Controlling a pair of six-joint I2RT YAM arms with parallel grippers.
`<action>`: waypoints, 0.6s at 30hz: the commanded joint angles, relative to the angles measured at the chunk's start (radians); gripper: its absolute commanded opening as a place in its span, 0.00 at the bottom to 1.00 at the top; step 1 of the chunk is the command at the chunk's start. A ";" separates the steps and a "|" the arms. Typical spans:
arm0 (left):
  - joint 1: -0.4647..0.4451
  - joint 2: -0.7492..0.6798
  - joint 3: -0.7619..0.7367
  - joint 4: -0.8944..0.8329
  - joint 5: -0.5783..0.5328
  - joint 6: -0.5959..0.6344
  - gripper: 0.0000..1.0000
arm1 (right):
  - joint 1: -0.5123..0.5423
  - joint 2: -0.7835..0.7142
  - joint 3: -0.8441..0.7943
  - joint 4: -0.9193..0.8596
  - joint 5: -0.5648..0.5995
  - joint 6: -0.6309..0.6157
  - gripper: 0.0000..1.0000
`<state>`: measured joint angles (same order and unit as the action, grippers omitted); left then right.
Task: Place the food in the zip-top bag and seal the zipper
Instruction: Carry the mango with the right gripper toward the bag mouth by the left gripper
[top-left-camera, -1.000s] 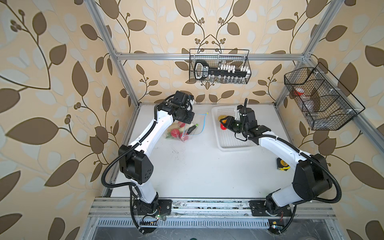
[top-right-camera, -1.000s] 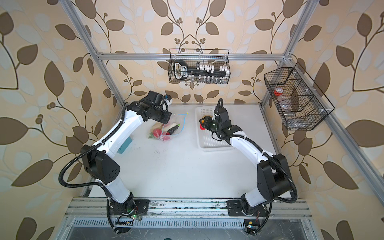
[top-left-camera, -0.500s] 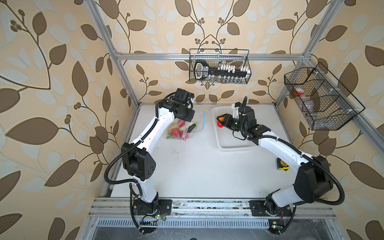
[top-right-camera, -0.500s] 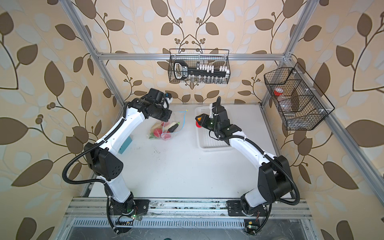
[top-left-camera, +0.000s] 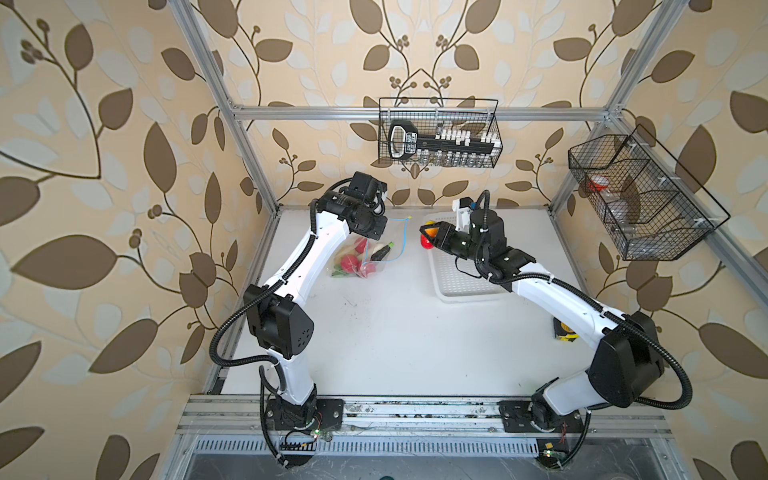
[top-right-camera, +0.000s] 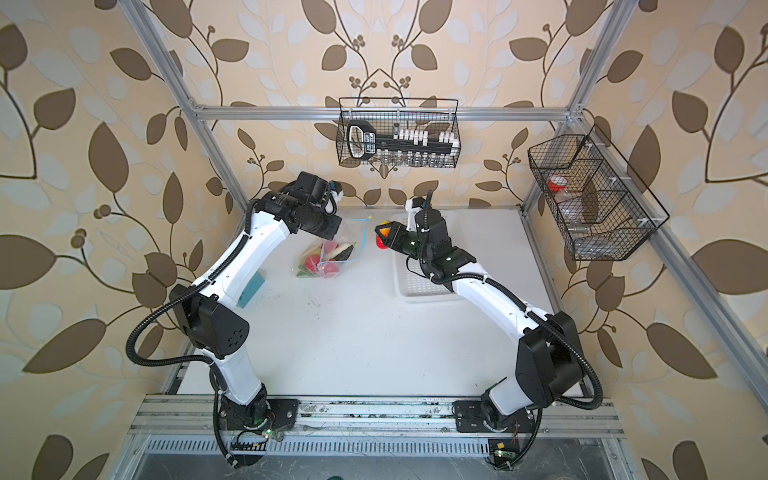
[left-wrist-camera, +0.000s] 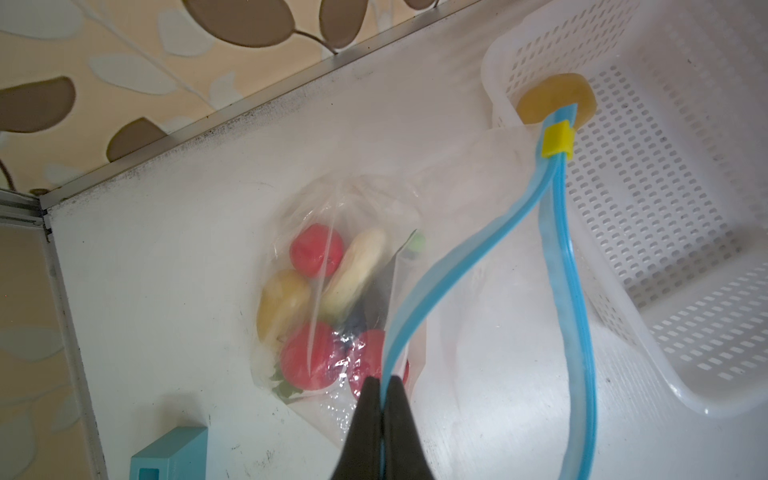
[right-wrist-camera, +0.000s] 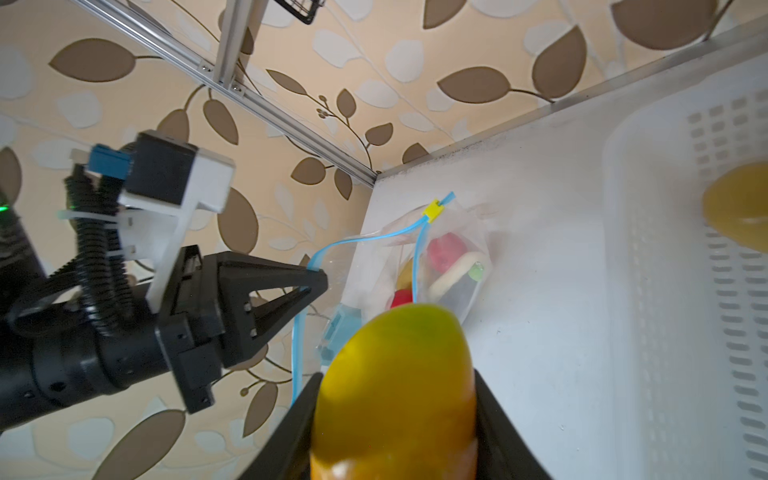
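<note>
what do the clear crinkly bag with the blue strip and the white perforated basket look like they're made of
Clear crinkly bag: thin glossy plastic film, apparently; it creases and the food shows through. White perforated basket: probably rigid moulded plastic, smooth and slightly translucent; even slots, rounded rim.

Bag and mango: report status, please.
Left pincer shut on blue strip, bag mouth open. Right pincer shut on mango, short of the bag. One potato in basket. Nothing blocks the mouth.
</note>
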<state>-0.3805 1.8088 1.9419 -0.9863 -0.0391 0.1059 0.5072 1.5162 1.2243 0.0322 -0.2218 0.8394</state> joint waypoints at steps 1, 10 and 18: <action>-0.008 0.007 0.046 -0.032 -0.033 0.016 0.00 | 0.033 0.024 0.063 0.035 0.002 0.015 0.43; -0.023 -0.031 0.000 -0.022 -0.022 0.011 0.00 | 0.109 0.101 0.134 0.040 0.021 0.015 0.43; -0.028 -0.055 -0.047 0.003 -0.075 -0.003 0.00 | 0.142 0.168 0.196 -0.031 0.055 0.025 0.43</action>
<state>-0.4004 1.8076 1.8996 -0.9955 -0.0685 0.1047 0.6407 1.6588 1.3685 0.0353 -0.2024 0.8494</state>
